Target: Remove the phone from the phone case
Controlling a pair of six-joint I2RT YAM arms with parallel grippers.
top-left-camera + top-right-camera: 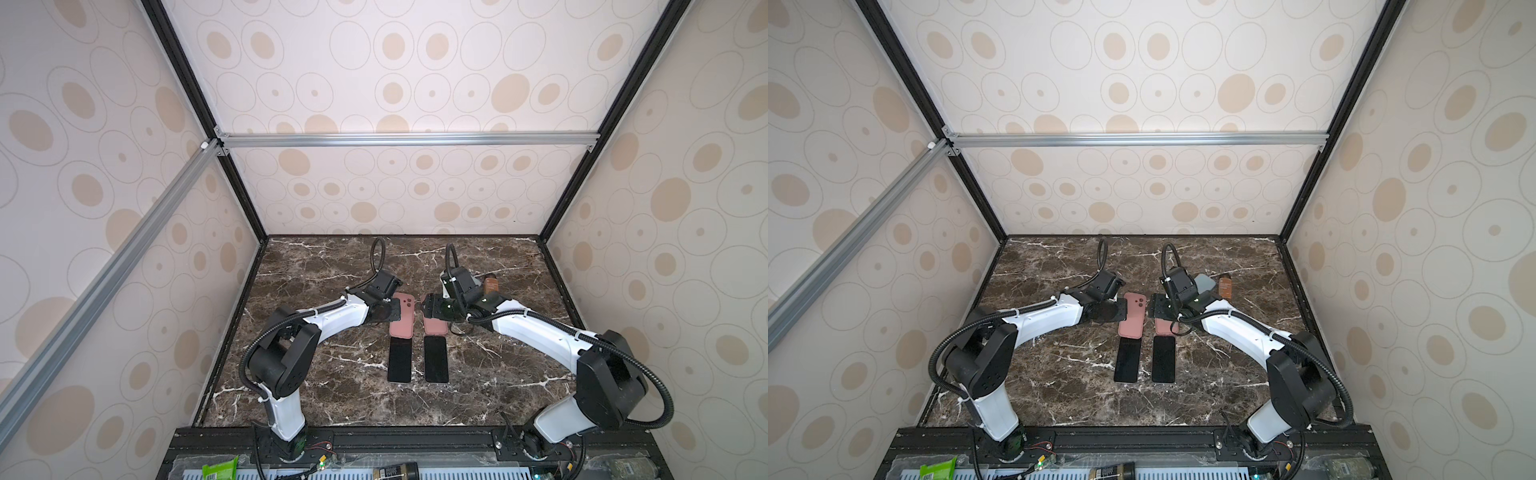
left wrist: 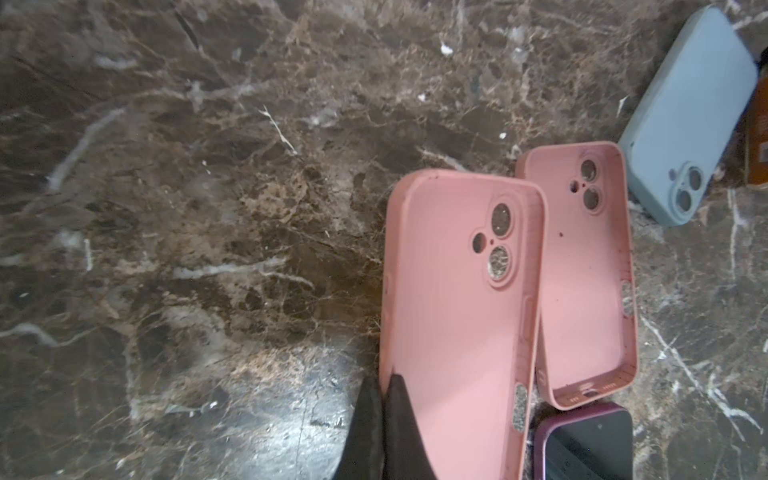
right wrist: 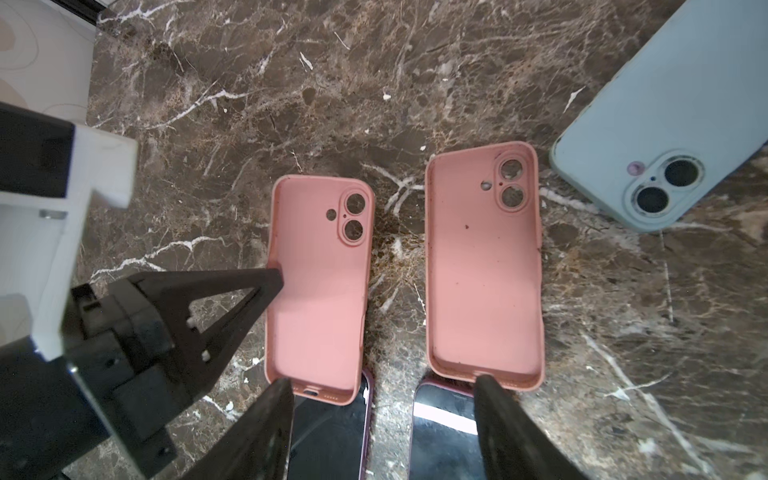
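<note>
Slippage looked the likeliest trouble. The left fingers point(image 2: 399, 415) were clenched on only the thin side wall of the left pink case point(image 2: 461, 332), one finger inside the shell and one outside. A soft wall pinched that narrowly could bend or pull free if the case were swung. That case was empty and seemed tipped up on the held side, leaning toward the right pink case point(image 2: 582, 291), also empty, so a careless sweep could knock the two together. In the right wrist view its near end also overlapped the top of the left phone point(image 3: 328, 428). Dragging rather than lifting might shove that phone across the bench point(image 1: 316, 266).

Both bare phones lay screen-up on the bench, the right phone point(image 3: 444, 436) just at the near end of its own case. A blue case point(image 3: 665, 124), farther back on the right beside a brown bottle point(image 1: 1225, 286), appeared to have a phone in it. By my reading that was the one left to do.

Left arm reached in from the side, elbow bent, wrist low at the case's edge. Right arm mirrored it, with the right fingers point(image 3: 266, 428) released and spread wide above the near ends of the cases, holding nothing.
</note>
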